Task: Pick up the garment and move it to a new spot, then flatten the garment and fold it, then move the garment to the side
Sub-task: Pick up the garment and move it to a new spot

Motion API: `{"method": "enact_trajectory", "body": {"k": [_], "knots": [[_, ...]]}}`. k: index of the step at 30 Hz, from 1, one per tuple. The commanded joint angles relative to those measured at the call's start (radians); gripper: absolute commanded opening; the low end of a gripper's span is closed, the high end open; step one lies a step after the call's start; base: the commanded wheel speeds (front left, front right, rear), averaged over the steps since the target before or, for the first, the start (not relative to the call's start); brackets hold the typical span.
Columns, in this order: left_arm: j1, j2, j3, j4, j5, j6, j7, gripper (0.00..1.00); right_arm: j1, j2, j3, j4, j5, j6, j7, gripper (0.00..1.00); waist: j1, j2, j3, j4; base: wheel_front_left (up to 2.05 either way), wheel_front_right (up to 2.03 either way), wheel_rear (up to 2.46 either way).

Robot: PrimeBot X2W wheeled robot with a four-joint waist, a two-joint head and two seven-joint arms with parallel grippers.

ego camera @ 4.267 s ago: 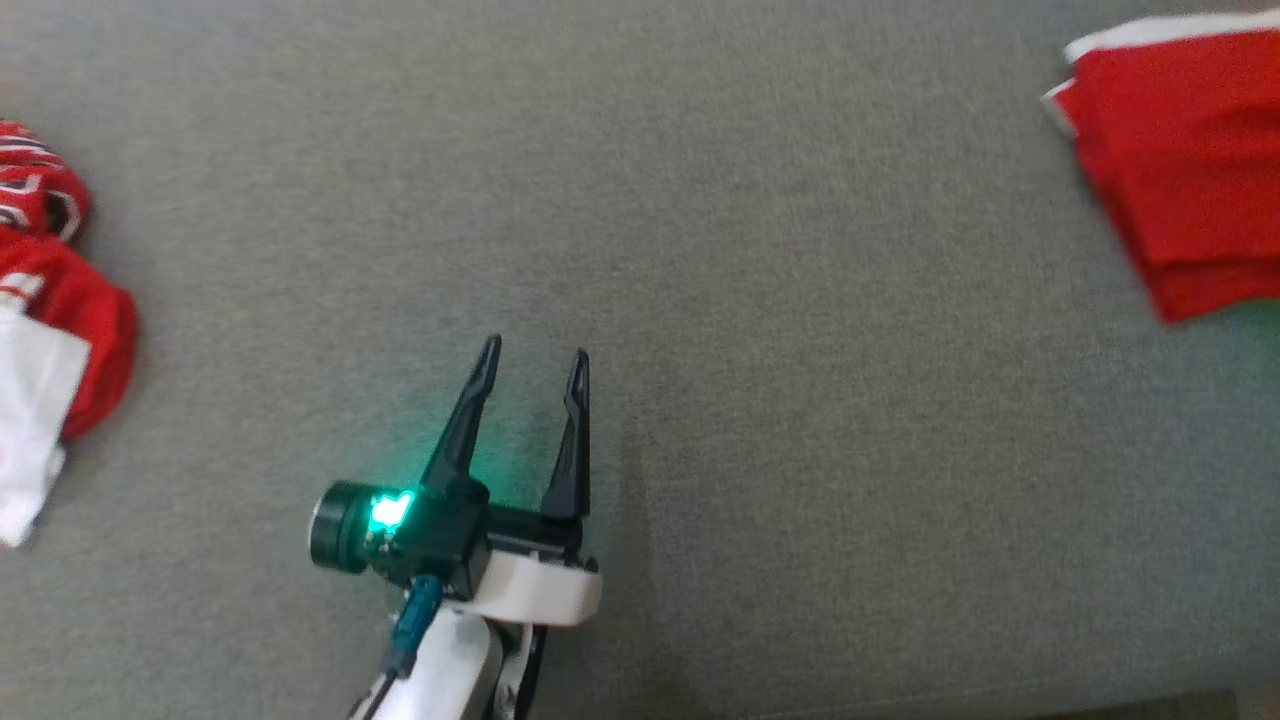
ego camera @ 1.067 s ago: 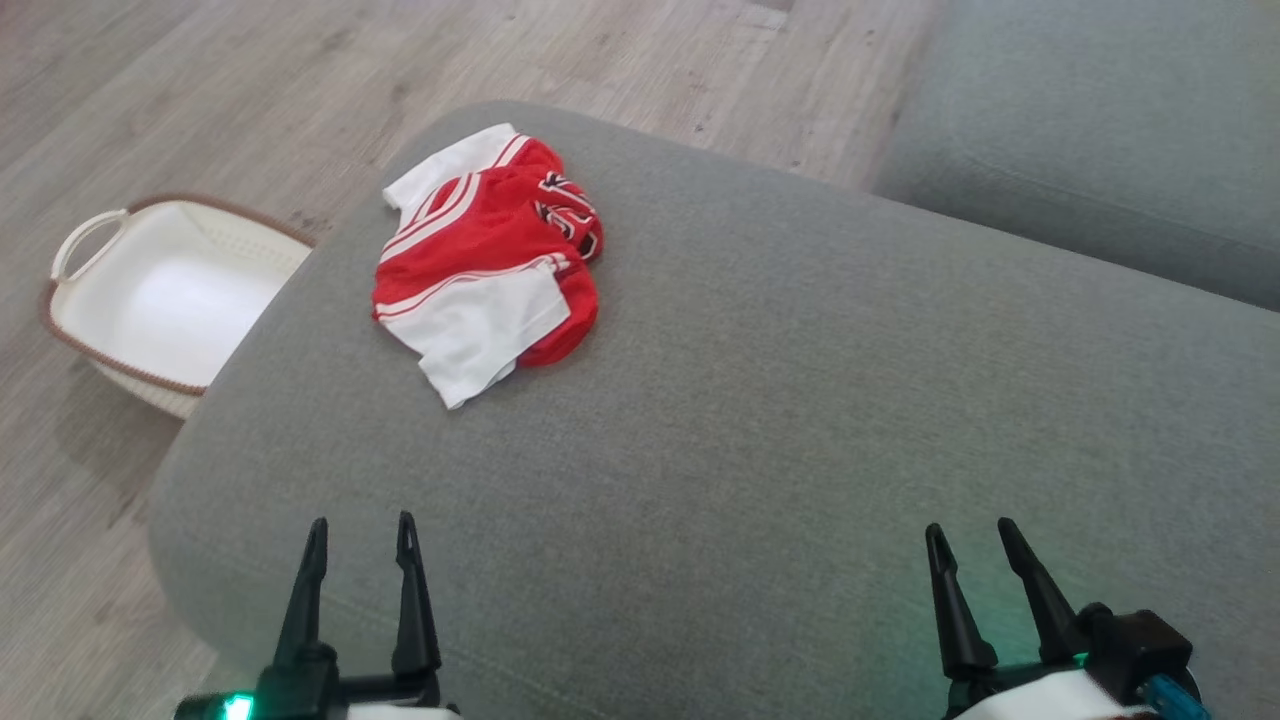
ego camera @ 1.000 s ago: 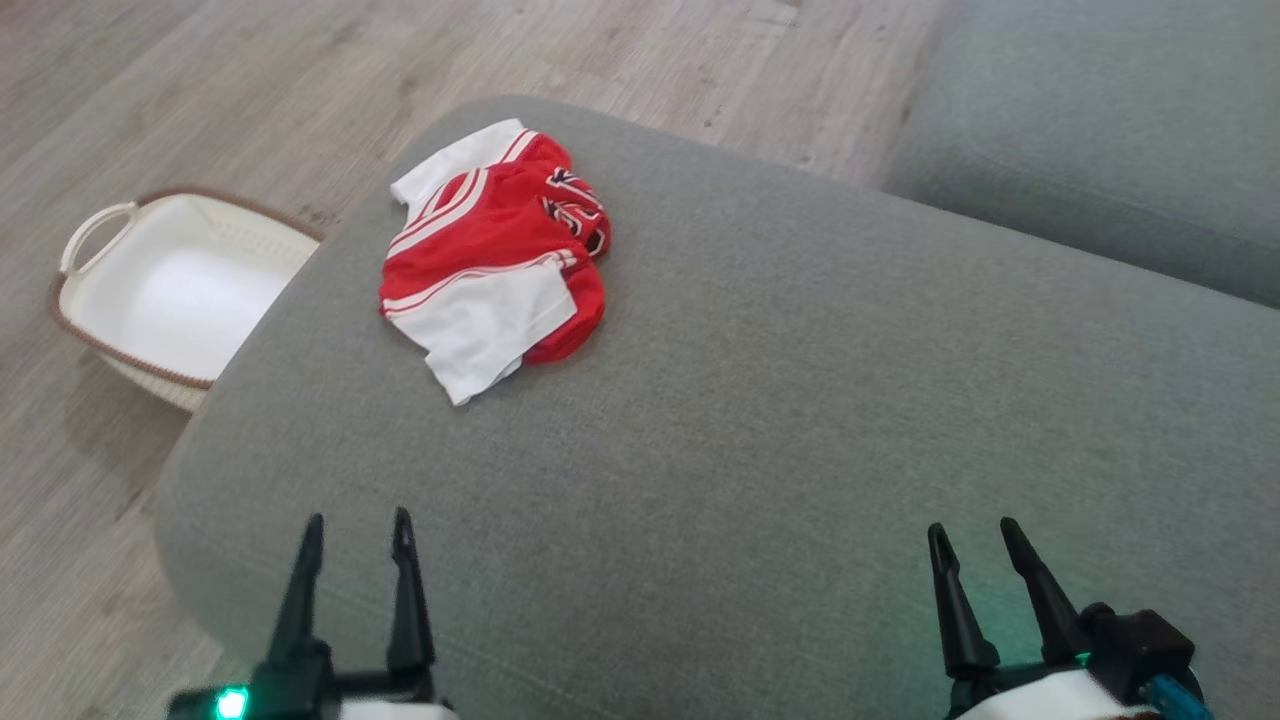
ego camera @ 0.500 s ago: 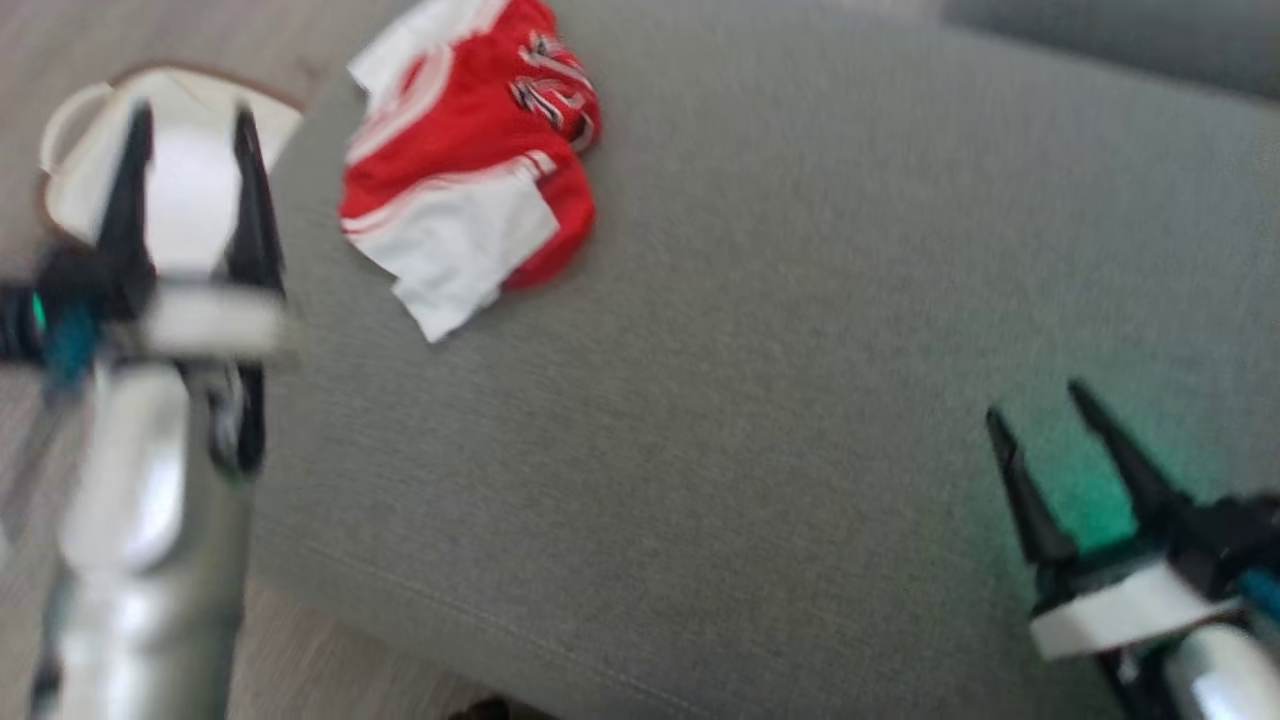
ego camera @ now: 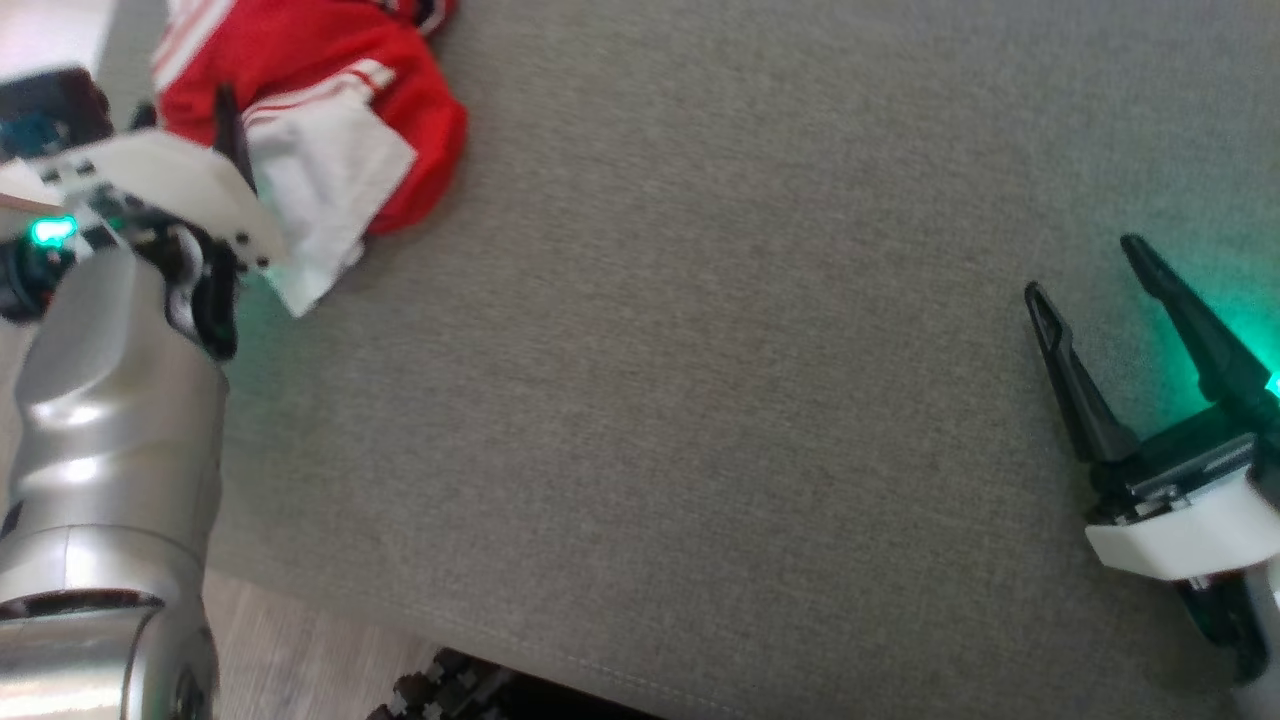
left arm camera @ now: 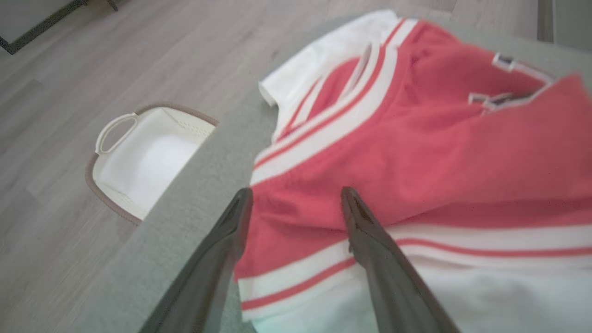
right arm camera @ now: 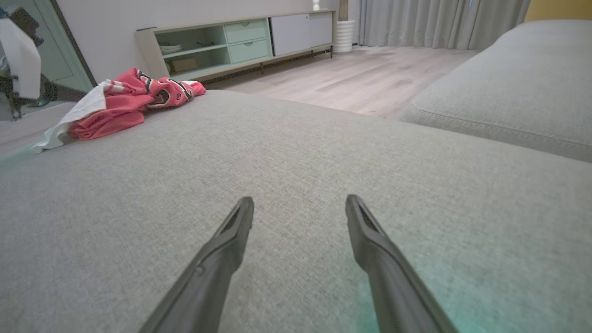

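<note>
1. A broad grey fabric sofa cushion (ego camera: 700,400) carries the work. Its middle is bare cloth, with green light glowing on it by each arm.
2. Pale wood-plank floor (left arm camera: 55,92) lies past the cushion's left edge and far end.
3. A second grey cushion (right arm camera: 508,92) sits beside the first, with a seam gap between them.
4. A low sideboard with pale green shelves and drawers (right arm camera: 240,41) stands against the far wall, well apart from the sofa.
5. The crumpled red garment with white panels and stripes (ego camera: 330,110) lies at the cushion's far left corner, close to the edge.
6. In the head view, the silver left forearm (ego camera: 110,400) and its white wrist plate cover the garment's left side.
7. A white plastic basket with a brown rim (left arm camera: 148,166) rests on the floor just beside that corner.
8. The left claw (left arm camera: 296,192) hangs over the garment's red cloth near its left border, fingers spread wide with nothing clamped. Whether the tips touch the cloth cannot be told.
9. The right claw (ego camera: 1083,266) hovers over bare cushion, well apart from the garment, fingers spread wide and empty.
</note>
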Motion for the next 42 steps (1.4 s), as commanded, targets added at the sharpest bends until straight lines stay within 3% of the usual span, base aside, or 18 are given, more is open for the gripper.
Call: {"method": "enact_trajectory", "body": {"k": [1, 6, 7, 8, 17, 26, 34, 42], "knots": [[-0.032, 0.057, 0.025, 0.005, -0.006, 0.006, -0.008, 1.0, 0.002, -0.027, 0.015, -0.018, 0.004, -0.001, 0.015, 1.0, -0.0001, 0.0001, 0.048, -0.03, 0.0, 0.0, 0.0], [-0.045, 0.054, 0.026, 0.076, -0.013, 0.009, -0.041, 1.0, -0.001, -0.04, 0.003, -0.043, 0.002, -0.001, 0.031, 1.0, -0.0001, 0.0001, 0.078, -0.035, 0.0, 0.0, 0.0], [-0.047, 0.053, 0.025, 0.089, -0.014, 0.007, -0.054, 0.37, -0.001, -0.043, -0.002, -0.048, 0.001, -0.001, 0.034, 1.0, -0.0001, 0.0001, 0.083, -0.036, 0.0, 0.0, 0.0], [-0.05, 0.051, 0.023, 0.099, -0.015, 0.005, -0.067, 0.0, 0.0, -0.045, -0.006, -0.051, 0.0, -0.001, 0.036, 1.0, -0.0001, 0.0001, 0.085, -0.035, 0.0, 0.0, 0.0], [-0.12, 0.104, -0.033, 0.087, 0.046, 0.007, -0.322, 0.0, -0.015, 0.006, 0.018, -0.007, 0.001, -0.001, 0.001, 1.0, -0.0001, 0.0001, -0.02, -0.051, 0.0, 0.0, 0.0], [-0.206, 0.157, -0.126, -0.054, 0.135, -0.029, -0.362, 0.0, -0.041, 0.151, 0.071, 0.147, 0.023, -0.001, -0.071, 1.0, -0.0001, 0.0001, -0.268, -0.152, 0.0, 0.0, 0.0], [-0.201, 0.099, -0.265, -0.183, 0.151, -0.075, -0.358, 0.0, 0.003, 0.281, 0.026, 0.156, 0.019, -0.001, -0.079, 1.0, -0.0001, 0.0001, -0.504, -0.31, 0.0, 0.0, 0.0], [-0.095, 0.041, -0.475, -0.328, 0.011, -0.078, -0.305, 0.0, 0.059, 0.33, -0.004, 0.095, 0.007, -0.001, -0.079, 1.0, -0.0001, 0.0001, -0.577, -0.465, 0.0, 0.0, 0.0]]}}
